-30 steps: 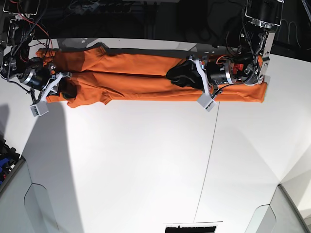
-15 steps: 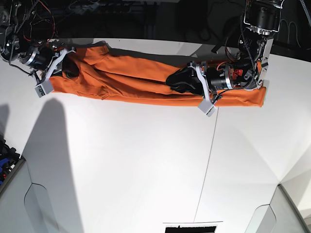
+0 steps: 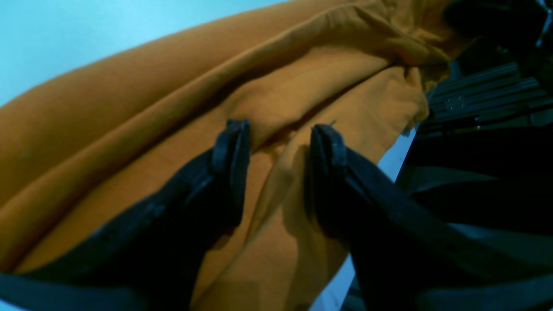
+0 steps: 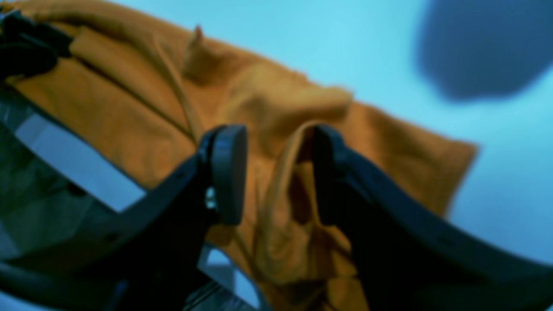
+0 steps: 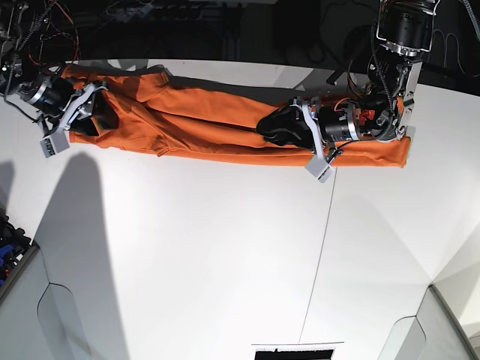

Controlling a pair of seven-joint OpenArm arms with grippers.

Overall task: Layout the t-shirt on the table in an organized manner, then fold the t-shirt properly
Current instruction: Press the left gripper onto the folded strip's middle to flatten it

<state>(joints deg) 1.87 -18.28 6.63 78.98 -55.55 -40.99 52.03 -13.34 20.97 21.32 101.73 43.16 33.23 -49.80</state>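
Observation:
The orange t-shirt (image 5: pixel 217 124) lies bunched in a long band along the far edge of the white table (image 5: pixel 225 247). My left gripper (image 5: pixel 268 126) is above its right-hand part. In the left wrist view that gripper (image 3: pixel 280 138) is open, its fingertips (image 3: pixel 233 142) above the t-shirt (image 3: pixel 129 108), with a low ridge of cloth between them. My right gripper (image 5: pixel 94 120) is at the shirt's left end. The blurred right wrist view shows this gripper (image 4: pixel 276 172) open too, a loose fold of the t-shirt (image 4: pixel 276 112) standing between the fingers.
A thin dark seam (image 5: pixel 322 240) runs across the table toward the front. Dark equipment and cables lie behind the far edge (image 5: pixel 225 30). Blue items (image 5: pixel 11 240) sit past the left edge. A dark opening (image 5: pixel 292 352) is at the front edge.
My right gripper carried the shirt's left end toward the far left corner, then its jaws opened and released the cloth. The left arm has barely moved.

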